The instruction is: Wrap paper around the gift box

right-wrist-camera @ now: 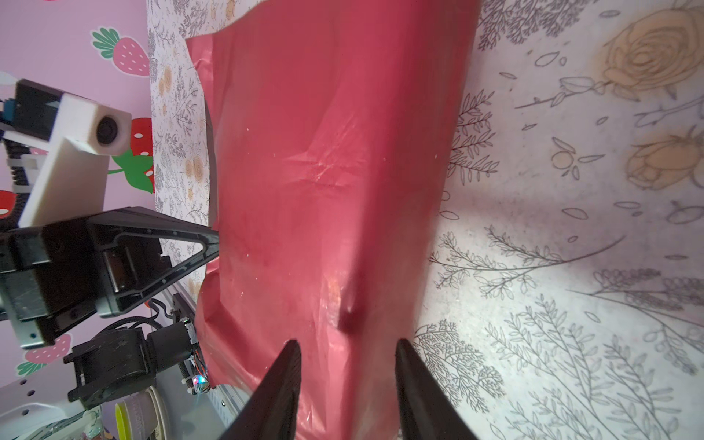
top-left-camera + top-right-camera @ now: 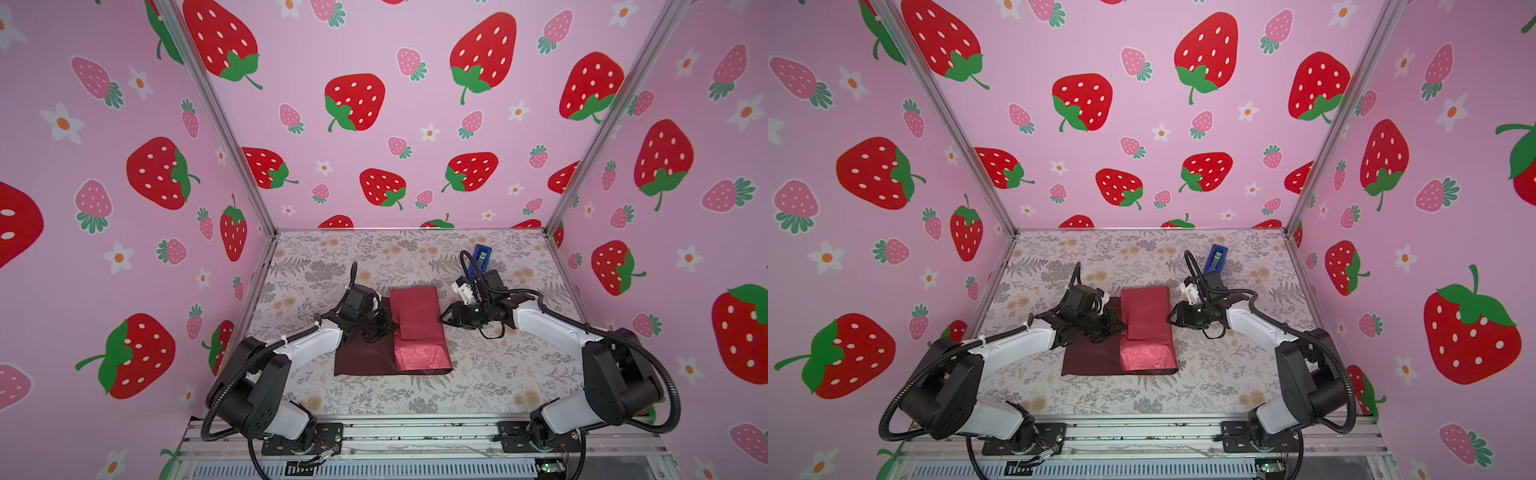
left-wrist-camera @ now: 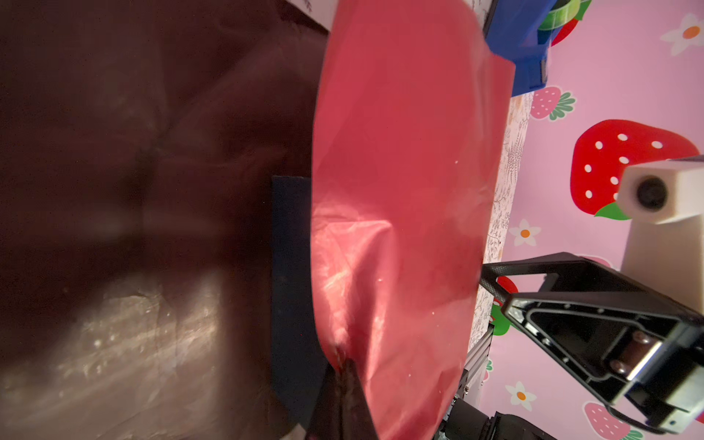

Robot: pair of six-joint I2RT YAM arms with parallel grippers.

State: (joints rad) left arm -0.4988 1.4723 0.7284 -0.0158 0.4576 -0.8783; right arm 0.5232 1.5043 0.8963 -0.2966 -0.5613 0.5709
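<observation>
1. Pinching the edge of the crimson flap, the left gripper [image 2: 386,323] is fully closed on the paper [image 2: 415,316], apparently to draw the flap taut across the box.
2. The gift box [image 3: 291,266] lies mid-desk [image 2: 478,374] beneath that flap. Only a navy strip shows in the left wrist view, between the flat maroon face and the folded crimson face.
3. The right gripper [image 2: 443,318], jaws partly apart and empty, hovers at the flap's right edge, seemingly placed to crease it; contact cannot be told.
4. The tape dispenser [image 2: 482,254] stands far back, well apart, presumably awaiting sealing.
</observation>
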